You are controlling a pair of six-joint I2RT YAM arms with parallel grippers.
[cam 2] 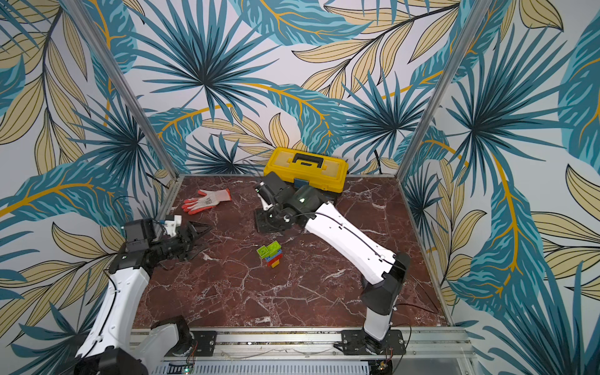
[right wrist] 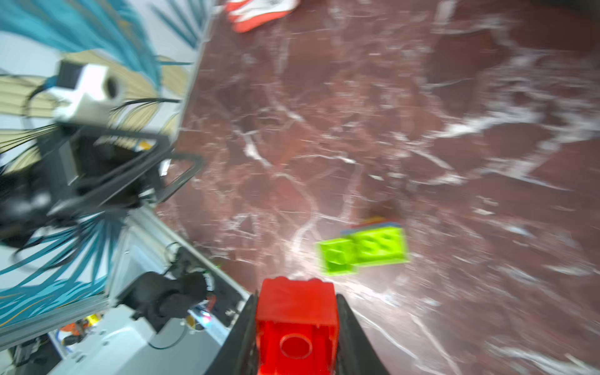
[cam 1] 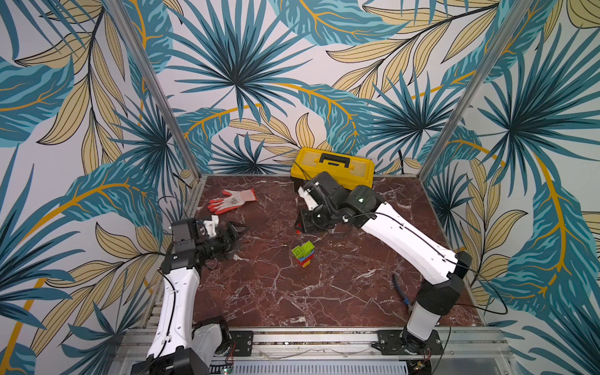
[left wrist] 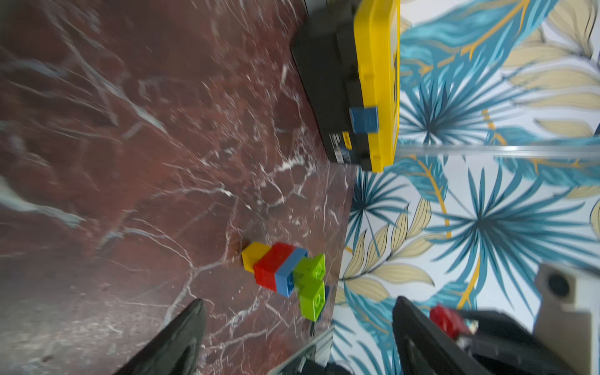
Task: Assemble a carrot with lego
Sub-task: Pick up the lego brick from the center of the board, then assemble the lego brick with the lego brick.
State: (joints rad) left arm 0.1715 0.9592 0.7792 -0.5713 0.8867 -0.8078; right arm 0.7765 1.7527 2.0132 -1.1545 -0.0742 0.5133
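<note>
The carrot [cam 1: 303, 255] [cam 2: 269, 255] stands upright mid-table: yellow brick at the bottom, then red and blue, with lime-green bricks on top. In the left wrist view the carrot [left wrist: 285, 276] lies a little beyond my open left gripper [left wrist: 298, 301], and nothing sits between the jaws. In both top views the left gripper [cam 1: 242, 237] [cam 2: 207, 237] hovers left of the stack. My right gripper [cam 1: 300, 225] [right wrist: 296, 297] is shut on a small red lego brick [right wrist: 297, 311] and sits just behind the carrot [right wrist: 363, 250].
A yellow toolbox [cam 1: 332, 167] [left wrist: 373, 81] stands at the back wall, close behind the right arm. A white and orange glove [cam 1: 232, 199] [right wrist: 259, 9] lies at the back left. A thin blue object [cam 1: 399, 287] lies near the right arm's base.
</note>
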